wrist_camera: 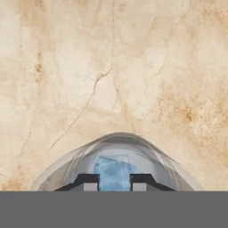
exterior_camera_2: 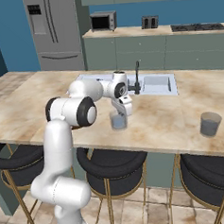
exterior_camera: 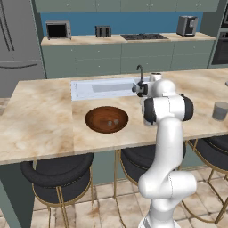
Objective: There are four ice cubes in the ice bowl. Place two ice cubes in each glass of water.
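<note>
A: Hovering over the near glass [exterior_camera_2: 118, 121]; gripper [wrist_camera: 114, 183] nipped almost shut on an ice cube [wrist_camera: 113, 173], right above its mouth.
B: Others?
A: Two cubes [exterior_camera: 111, 121] in the bowl [exterior_camera: 106, 119]. Second glass [exterior_camera_2: 210, 124] well off right.
B: Next, I'd open straight down.

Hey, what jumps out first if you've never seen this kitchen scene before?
The white arm dominates, bent over the marble island with its tool above a clear glass in front of the sink. In the hand view a pale blue ice cube sits between the fingertips, over the glass. To the arm's left lies the wooden ice bowl, with a second glass far right.
</note>
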Tool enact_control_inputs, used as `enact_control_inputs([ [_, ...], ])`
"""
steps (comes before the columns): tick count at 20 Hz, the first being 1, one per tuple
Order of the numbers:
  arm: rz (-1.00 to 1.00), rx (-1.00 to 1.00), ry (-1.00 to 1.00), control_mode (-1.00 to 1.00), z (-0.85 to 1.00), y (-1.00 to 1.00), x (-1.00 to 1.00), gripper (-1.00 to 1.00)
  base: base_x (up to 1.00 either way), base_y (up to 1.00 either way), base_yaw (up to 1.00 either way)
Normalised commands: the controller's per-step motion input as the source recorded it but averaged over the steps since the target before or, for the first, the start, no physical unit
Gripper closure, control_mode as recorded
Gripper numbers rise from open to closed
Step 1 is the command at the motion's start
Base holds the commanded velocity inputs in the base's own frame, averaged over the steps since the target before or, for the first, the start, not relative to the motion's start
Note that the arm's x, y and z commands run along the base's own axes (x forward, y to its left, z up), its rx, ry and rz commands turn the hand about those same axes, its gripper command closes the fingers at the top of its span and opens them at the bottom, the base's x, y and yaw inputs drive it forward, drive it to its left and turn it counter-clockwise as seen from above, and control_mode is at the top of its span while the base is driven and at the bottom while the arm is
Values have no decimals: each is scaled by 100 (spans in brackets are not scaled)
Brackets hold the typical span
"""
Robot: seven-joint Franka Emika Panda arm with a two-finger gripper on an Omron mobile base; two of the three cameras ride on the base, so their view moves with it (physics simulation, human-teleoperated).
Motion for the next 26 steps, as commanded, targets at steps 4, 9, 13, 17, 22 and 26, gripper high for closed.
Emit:
enact_control_inputs([
  [4,0,0,0,-100,9,14,-1,100,0,0,0],
  [9,0,0,0,-100,44,13,-8,100,0,0,0],
  [13,0,0,0,-100,34,1,-29,100,0,0,0],
  [17,0,1,0,-100,20,11,-57,100,0,0,0],
  [22,0,2,-2,-100,9,80,-67,-100,0,0,0],
  [26,0,0,-9,-100,22,100,-8,-100,0,0,0],
])
